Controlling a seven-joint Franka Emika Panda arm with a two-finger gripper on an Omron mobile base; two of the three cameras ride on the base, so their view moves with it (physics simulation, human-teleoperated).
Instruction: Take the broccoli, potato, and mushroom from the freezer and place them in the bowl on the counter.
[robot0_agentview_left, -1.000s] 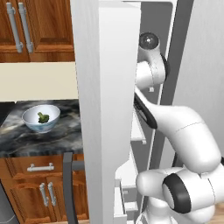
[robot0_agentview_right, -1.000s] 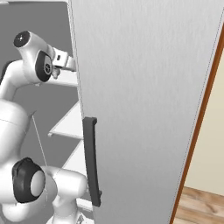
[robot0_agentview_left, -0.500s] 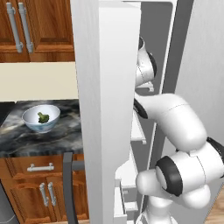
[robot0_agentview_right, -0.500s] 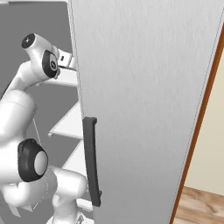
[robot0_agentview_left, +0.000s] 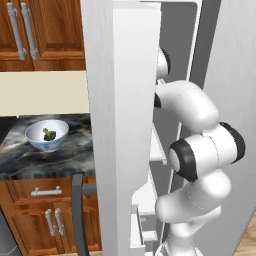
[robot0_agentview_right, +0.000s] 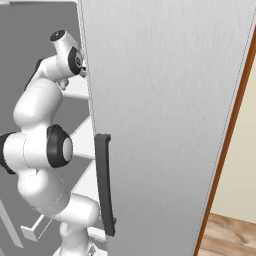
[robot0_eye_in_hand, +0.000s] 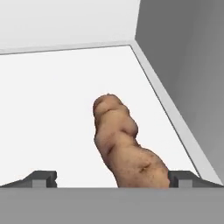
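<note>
White shelf flooring (robot0_eye_in_hand: 52, 109) inside the freezer (robot0_agentview_left: 122, 125) fills most of the hand view, meeting a grey side wall at the right and a pale back wall above. On that shelf lies the potato (robot0_eye_in_hand: 124, 146), a reddish-brown, elongated and knobbly lump with darker creases and small speckles on its skin; its rounded far end points toward the back of the compartment and its broader near end runs down between the finger tips. The gripper (robot0_eye_in_hand: 111, 179) stands wide, one dark tip to each side of the potato, with clear white shelf between the left tip and the skin, so nothing is clasped.

From the left base view, the white arm (robot0_agentview_left: 200, 150) bends up from the lower right and reaches into the tall light-grey compartment behind the edge of its opened door, with white shelves and lower drawers showing beneath the elbow. The right base view shows the arm folded at the left beside the wide grey door, whose long dark handle (robot0_agentview_right: 105, 185) runs vertically near its left edge.

Well apart to the left, the bowl (robot0_agentview_left: 47, 135) sits on the dark marbled counter (robot0_agentview_left: 30, 160), pale bluish-white and round. The broccoli (robot0_agentview_left: 49, 134), a small dark green floret, rests inside it. Brown wooden cabinets (robot0_agentview_left: 45, 220) with metal handles lie below the counter and more hang above.
</note>
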